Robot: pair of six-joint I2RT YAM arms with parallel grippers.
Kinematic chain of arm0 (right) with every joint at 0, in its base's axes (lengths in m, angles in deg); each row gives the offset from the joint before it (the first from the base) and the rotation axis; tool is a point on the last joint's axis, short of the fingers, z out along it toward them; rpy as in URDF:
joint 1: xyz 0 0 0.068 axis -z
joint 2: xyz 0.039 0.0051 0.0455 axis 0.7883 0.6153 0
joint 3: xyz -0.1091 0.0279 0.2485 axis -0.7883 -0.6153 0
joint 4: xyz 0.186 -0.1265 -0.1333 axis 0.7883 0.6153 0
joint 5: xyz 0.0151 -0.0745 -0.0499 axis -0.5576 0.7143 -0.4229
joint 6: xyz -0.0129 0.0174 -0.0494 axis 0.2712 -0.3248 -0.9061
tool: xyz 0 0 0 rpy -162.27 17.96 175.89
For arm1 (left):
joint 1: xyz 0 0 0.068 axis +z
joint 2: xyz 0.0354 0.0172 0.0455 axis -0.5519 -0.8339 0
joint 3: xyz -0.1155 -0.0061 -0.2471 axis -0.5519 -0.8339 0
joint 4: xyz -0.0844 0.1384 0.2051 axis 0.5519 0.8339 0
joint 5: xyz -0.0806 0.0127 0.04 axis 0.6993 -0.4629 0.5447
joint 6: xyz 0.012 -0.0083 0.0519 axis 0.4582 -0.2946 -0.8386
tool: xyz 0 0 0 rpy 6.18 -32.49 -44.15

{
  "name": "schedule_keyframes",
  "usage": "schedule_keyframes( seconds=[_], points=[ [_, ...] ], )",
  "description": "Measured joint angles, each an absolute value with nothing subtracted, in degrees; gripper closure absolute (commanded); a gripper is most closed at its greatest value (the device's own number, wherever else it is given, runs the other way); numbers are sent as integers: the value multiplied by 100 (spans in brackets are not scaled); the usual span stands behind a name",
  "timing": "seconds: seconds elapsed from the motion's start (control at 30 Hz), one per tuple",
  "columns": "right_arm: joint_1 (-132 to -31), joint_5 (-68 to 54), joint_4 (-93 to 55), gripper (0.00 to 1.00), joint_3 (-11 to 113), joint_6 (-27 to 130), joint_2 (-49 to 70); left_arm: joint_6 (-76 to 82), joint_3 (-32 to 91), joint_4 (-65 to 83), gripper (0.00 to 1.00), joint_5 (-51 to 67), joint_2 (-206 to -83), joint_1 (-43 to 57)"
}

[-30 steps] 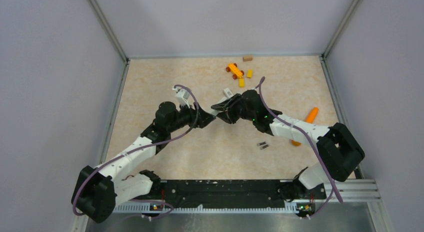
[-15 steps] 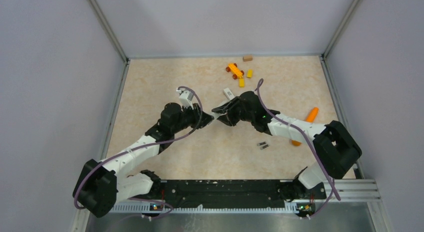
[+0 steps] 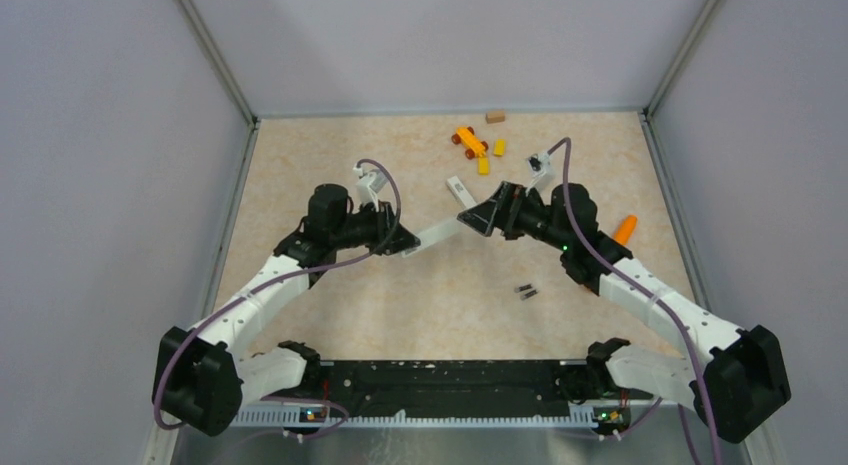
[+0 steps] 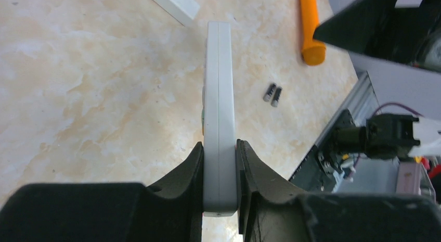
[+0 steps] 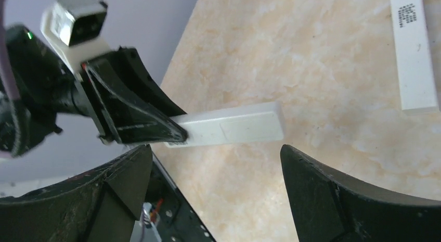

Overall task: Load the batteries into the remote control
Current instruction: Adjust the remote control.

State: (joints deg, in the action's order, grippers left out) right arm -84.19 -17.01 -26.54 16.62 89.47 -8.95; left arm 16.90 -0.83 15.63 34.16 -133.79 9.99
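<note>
On my overhead view the left gripper (image 3: 405, 243) is pinching the remote control (image 3: 440, 230) by one end, its two dark fingers pressed against the long flat sides of the white bar. The left wrist camera confirms it: the bar stands on edge between the fingers and runs straight away from them. The remote sits over the middle of the table (image 3: 330, 165), pointing from the left gripper toward the right one, and its free end does not touch the surface. The right gripper (image 3: 480, 217) hangs just at that free end with its fingers (image 5: 333, 195) spread wide. In its wrist view the tip of the bar lies across the gap between them, and neither finger touches it. The batteries (image 3: 525, 291) lie side by side on the table, touching or nearly so, nearer the near edge than the remote and somewhat toward the right edge, well apart from both grippers. The back cover (image 3: 459, 189) lies flat on the table just beyond the right gripper, toward the far edge. An orange stick (image 3: 624, 228) rests close to the right edge. Some yellow and orange toy blocks (image 3: 468, 141) and a small wooden block (image 3: 495, 116) sit along the far edge.
</note>
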Motion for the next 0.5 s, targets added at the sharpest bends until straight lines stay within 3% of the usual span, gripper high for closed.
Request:
schedule_keyframes(
  seconds=[0.3,0.5],
  points=[
    [-8414,-3224,-2051,7,1864,7131,-801,1478,580,1935,100,5394,-13519,1183],
    [-8414,-4055,-2258,22,1848,6901,-814,1721,582,1642,100,6209,-13525,1242]
  ],
)
